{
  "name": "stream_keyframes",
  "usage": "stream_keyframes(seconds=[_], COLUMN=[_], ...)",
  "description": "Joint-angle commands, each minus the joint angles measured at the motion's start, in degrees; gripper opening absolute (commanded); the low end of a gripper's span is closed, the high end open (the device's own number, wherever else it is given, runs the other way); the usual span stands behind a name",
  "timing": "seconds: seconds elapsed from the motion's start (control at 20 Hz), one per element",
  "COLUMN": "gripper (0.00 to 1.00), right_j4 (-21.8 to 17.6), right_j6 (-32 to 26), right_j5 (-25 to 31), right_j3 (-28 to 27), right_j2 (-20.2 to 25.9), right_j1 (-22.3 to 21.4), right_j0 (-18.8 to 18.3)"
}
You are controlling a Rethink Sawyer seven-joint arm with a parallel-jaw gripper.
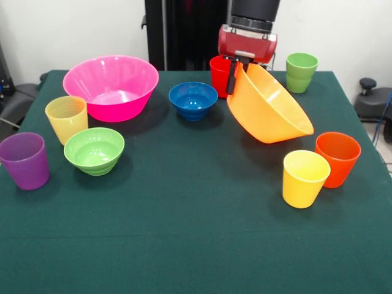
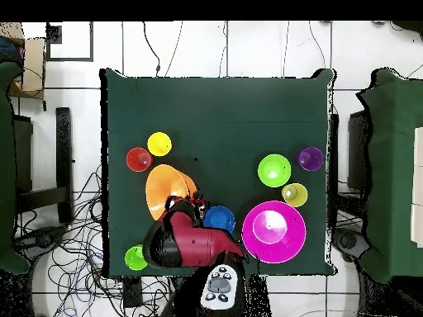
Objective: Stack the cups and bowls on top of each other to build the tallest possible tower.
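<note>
My gripper (image 1: pixel 235 82) is shut on the far rim of the large orange bowl (image 1: pixel 266 107), which hangs steeply tilted over the table's right half; in the overhead view the bowl (image 2: pixel 163 188) shows beside the arm. The red cup (image 1: pixel 218 75) stands just behind the gripper. The blue bowl (image 1: pixel 193 100) is left of it, and the pink bowl (image 1: pixel 110 86) is further left. The light green bowl (image 1: pixel 94 150), pale yellow cup (image 1: pixel 66 118) and purple cup (image 1: pixel 24 160) stand at the left. The bright yellow cup (image 1: pixel 304 177) and orange-red cup (image 1: pixel 337 158) stand at the right. The green cup (image 1: pixel 301 71) is at the far right.
All pieces but the orange bowl stand apart and upright on the dark green cloth (image 1: pixel 196 245). The arm's red body (image 2: pixel 194 243) covers the table edge near the base in the overhead view. Chairs and cables surround the table.
</note>
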Motion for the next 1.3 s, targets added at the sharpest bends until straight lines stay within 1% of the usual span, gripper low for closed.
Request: stream_keyframes(seconds=[0.05, 0.15, 0.3, 0.5, 0.7, 0.85, 1.0, 1.1, 1.2, 1.3], gripper=[0.00, 0.00, 0.00, 0.00, 0.00, 0.00, 0.00, 0.00, 0.00, 0.00], right_j4=[0.14, 0.28, -0.37, -1.56, -2.34, -4.33, -6.58, -8.32, -9.71, -10.59], right_j6=[3.97, 4.27, 4.56, 4.62, 4.96, 4.65, 4.29, 4.29, 3.66, 3.11], right_j5=[5.37, 5.28, 3.03, 0.41, -3.43, -3.69, -1.61, -1.77, -1.32, -0.79], right_j3=[-5.43, -5.73, -5.66, -6.06, -6.86, -7.04, -7.01, -7.23, -7.96, -8.64], right_j2=[-1.07, -1.78, -3.26, -3.61, -4.15, -1.30, 4.90, 8.43, 10.70, 11.54], right_j1=[-0.80, -0.89, -0.66, -0.39, 1.44, 1.61, 1.82, 2.35, 2.97, 3.15], right_j0=[2.14, 2.84, 3.13, 2.53, 1.75, -1.28, -6.55, -9.34, -11.29, -12.33])
